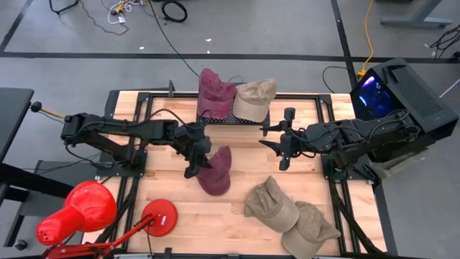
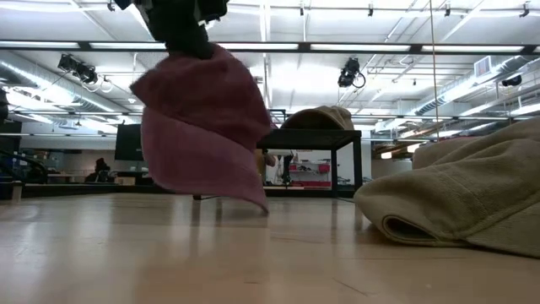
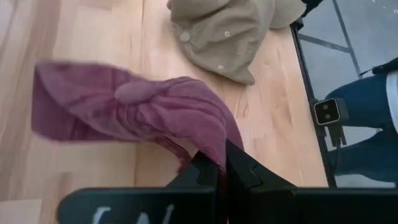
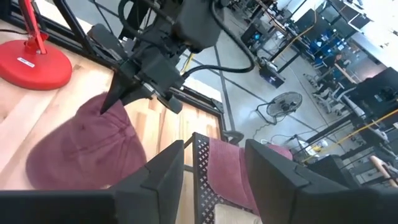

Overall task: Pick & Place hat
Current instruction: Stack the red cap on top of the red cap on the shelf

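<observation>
Dangling maroon hat [image 2: 202, 127] (left tool [image 1: 192, 167] cropped)

Two maroon hats show: one [image 1: 215, 171] hanging over the middle of the table, one [image 1: 214, 92] on the black rack [image 1: 241, 119] at the far edge. Three tan hats show: one [image 1: 255, 98] on that rack, one [image 1: 269, 203] on the wood and another [image 1: 309, 229] touching it, though that overlapping pair could hide a further cap. There are two robot arms and one red lamp [image 1: 75, 212].
</observation>
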Robot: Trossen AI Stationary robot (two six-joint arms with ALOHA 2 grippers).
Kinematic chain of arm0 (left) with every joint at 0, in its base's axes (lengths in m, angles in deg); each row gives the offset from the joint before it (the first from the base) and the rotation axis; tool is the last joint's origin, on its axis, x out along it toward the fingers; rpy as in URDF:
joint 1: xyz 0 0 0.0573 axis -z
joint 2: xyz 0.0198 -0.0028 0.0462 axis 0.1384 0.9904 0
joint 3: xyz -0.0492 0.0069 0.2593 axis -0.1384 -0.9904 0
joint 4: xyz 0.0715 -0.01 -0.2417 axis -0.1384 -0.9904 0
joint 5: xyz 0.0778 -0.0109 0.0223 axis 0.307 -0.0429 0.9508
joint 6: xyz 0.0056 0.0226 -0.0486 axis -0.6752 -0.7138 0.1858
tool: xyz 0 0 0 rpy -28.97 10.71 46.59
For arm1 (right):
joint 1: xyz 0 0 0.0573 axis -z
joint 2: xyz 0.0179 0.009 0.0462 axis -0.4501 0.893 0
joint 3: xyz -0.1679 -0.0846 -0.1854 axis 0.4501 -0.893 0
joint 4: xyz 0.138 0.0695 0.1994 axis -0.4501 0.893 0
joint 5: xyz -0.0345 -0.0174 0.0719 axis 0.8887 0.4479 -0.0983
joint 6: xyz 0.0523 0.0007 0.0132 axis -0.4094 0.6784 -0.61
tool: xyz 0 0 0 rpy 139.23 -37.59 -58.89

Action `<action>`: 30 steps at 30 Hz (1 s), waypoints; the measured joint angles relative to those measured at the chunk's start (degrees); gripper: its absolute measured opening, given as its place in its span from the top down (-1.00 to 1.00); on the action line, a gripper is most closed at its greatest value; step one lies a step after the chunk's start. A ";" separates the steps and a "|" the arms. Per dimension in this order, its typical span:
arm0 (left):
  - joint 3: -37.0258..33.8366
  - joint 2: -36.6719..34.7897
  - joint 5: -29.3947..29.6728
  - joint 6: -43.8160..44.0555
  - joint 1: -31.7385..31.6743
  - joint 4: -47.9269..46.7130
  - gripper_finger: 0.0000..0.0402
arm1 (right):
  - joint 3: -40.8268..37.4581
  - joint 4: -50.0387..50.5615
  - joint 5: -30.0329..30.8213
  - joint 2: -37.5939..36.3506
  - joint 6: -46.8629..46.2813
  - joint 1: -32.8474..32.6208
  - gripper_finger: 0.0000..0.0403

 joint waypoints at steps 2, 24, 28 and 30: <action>-2.05 -0.20 0.04 0.94 0.33 1.47 0.97 | 0.00 0.02 -0.02 0.00 0.00 0.00 0.15; -15.81 -1.76 -7.12 0.44 6.61 5.00 0.98 | 0.00 -0.19 0.00 0.41 0.00 0.04 0.15; -15.81 -3.28 -7.84 -2.40 7.15 0.22 0.98 | 0.00 -0.15 -0.12 1.02 0.00 0.28 0.15; -15.87 -4.70 -7.43 -4.58 7.06 -3.64 0.98 | 0.00 -0.19 -0.15 1.38 0.00 0.60 0.15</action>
